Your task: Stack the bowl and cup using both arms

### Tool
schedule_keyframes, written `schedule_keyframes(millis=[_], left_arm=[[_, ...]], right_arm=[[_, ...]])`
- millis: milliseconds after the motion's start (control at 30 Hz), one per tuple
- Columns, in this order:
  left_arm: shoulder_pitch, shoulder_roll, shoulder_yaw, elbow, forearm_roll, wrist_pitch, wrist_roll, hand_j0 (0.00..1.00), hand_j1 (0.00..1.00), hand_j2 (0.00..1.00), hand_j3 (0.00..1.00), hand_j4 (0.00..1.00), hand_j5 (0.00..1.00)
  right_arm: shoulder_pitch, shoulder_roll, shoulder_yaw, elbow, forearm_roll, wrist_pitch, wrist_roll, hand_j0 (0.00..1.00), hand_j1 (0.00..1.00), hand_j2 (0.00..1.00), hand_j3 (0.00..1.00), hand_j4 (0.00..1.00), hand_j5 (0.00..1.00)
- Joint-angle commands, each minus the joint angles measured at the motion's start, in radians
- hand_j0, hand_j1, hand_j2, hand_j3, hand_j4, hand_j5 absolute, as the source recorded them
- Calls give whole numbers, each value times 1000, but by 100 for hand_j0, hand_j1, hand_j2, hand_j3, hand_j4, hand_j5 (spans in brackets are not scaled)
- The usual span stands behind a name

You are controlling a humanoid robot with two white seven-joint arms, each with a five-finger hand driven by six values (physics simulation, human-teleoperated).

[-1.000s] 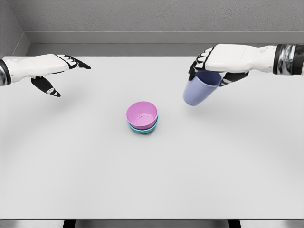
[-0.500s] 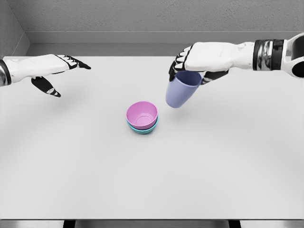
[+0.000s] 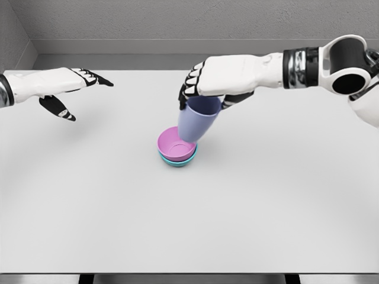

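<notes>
white, with black-jointed fingers, the right hand (image 3: pixel 208 80) reaches in from the right over the middle of the table and is curled around the rim of one lavender cup (image 3: pixel 197 119), gripping it from above. the cup hangs tilted, its mouth up under the palm and its base angled down to the left, where it overlaps the far right rim of the pink bowl (image 3: pixel 176 142); whether the base touches the bowl cannot be told from this view. there are two bowls: the pink one sits nested in a teal bowl (image 3: pixel 177 161), of which only the near edge shows beneath it. the stack stands near the centre of the pale grey table (image 3: pixel 189 225). the left hand (image 3: pixel 65 89) is well apart at the far left, held above the table with its fingers stretched out and slack, thumb hanging down, holding nothing. behind the table runs a grey wall (image 3: pixel 177 21).
</notes>
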Motion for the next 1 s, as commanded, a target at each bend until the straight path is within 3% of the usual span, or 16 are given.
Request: schedule_keyframes(millis=[0, 967], left_arm=[[2, 1, 1, 0, 6, 3, 0, 100, 100, 100, 100, 100, 100], [3, 2, 1, -2, 6, 3, 0, 100, 100, 100, 100, 100, 100]], right_arm=[[0, 13, 2, -1, -5, 3, 0, 69, 69, 69, 69, 69, 69], [-17, 56, 57, 42, -3, 3, 0, 70, 70, 70, 70, 70, 70]])
